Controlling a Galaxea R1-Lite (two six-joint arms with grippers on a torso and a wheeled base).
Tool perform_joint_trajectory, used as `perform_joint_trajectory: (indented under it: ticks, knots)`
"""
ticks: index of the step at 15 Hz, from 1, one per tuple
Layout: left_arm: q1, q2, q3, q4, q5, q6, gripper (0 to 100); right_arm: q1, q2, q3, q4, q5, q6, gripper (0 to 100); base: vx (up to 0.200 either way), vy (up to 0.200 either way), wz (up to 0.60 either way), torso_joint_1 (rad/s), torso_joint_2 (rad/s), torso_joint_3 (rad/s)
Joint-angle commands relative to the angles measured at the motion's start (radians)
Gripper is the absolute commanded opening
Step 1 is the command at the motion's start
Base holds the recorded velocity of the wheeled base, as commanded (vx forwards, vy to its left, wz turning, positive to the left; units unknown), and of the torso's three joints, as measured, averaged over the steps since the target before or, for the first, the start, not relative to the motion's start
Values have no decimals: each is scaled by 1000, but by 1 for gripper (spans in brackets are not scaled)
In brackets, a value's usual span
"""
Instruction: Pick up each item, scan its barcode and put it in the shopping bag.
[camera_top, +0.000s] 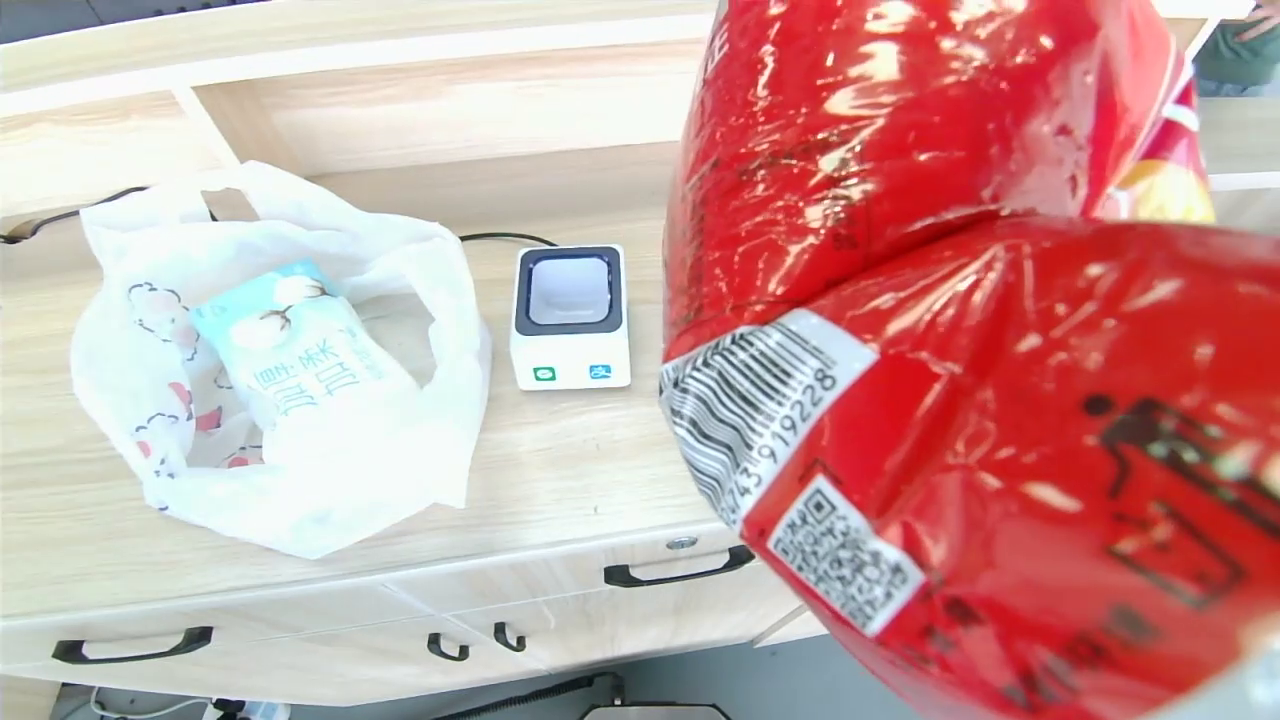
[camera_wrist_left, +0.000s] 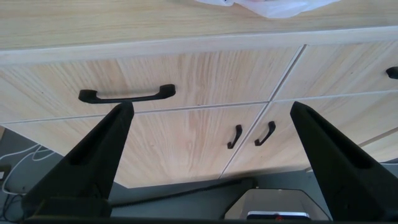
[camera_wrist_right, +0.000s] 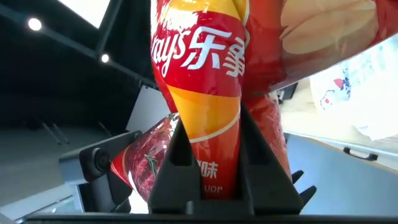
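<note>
The shopping bag (camera_top: 400, 470) lies on the left part of the desk (camera_top: 560, 470), with a packet (camera_top: 300, 360) inside it; the scanner (camera_top: 570, 315) stands on the desk just right of the shopping bag, near but apart from it; a cable (camera_top: 500, 238) runs behind the scanner; the chip bag (camera_top: 950, 300) is held up off the desk at the right, clamped between the fingers of the right gripper (camera_wrist_right: 214, 124); the left gripper (camera_wrist_left: 211, 106) hangs before the drawers (camera_wrist_left: 186, 134), below the desk's front edge.

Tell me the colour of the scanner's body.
White, with a dark frame round its top window; the head view shows the scanner best.
</note>
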Motion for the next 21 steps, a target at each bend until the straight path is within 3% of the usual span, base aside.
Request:
perform_joint_trajectory:
  ticks: [1,6,13,21]
  knots:
    - [0,0,0,0,0,0,100,-17,-2,28,0,-1,15,0,0,0,0,0,0,0]
    - [0,0,0,0,0,0,100,-101,37,45,0,-1,101,0,0,0,0,0,0,0]
    - [0,0,0,0,0,0,100,-107,-81,203,0,-1,205,0,0,0,0,0,0,0]
    - [0,0,0,1,0,1,100,-112,-150,220,0,-1,270,0,0,0,0,0,0,0]
